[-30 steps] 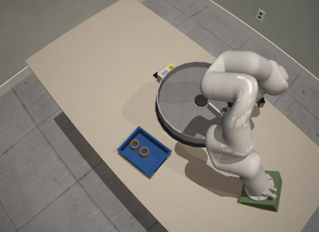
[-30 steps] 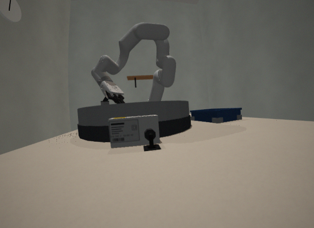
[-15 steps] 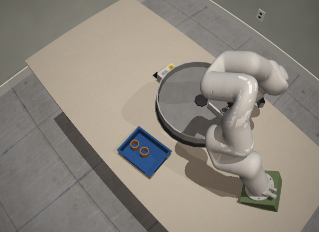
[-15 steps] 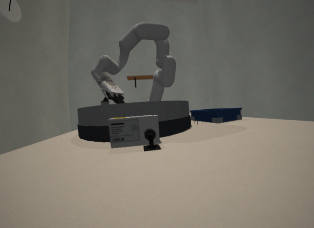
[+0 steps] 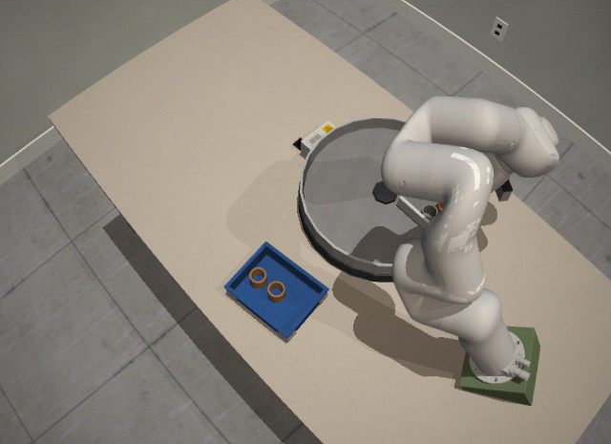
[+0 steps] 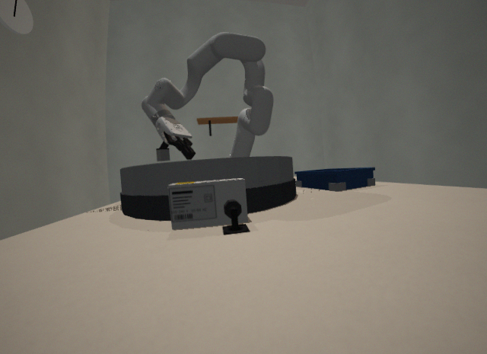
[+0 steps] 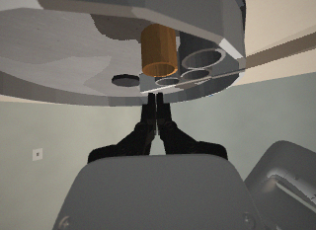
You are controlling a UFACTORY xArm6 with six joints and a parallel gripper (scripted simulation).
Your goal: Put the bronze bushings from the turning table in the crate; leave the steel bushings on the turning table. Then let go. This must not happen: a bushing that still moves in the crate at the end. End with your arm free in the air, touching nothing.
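The blue crate [image 5: 291,313] [image 6: 334,179] holds two bronze bushings, one [image 5: 251,278] near its left corner and one [image 5: 276,300] beside it. The grey round turning table [image 5: 335,182] [image 6: 212,171] [image 7: 44,64] carries a bronze bushing [image 7: 158,47], largely hidden by the arm in the top view. Steel bushings [image 7: 194,43] stand close by it; one [image 5: 423,212] shows beside the light bar. My gripper [image 6: 190,157] [image 7: 156,102] is shut with nothing between its fingers. It is tilted over the turning table's rim side; the bronze bushing lies beyond the fingertips in the wrist view.
A light bar [image 5: 411,211] stands on the turning table near the dark hub [image 5: 384,192]. A white labelled box [image 5: 318,136] [image 6: 192,206] and a small black stand [image 6: 234,220] are outside its rim. Another black-topped post [image 5: 503,190] [image 6: 163,154] stands across from them.
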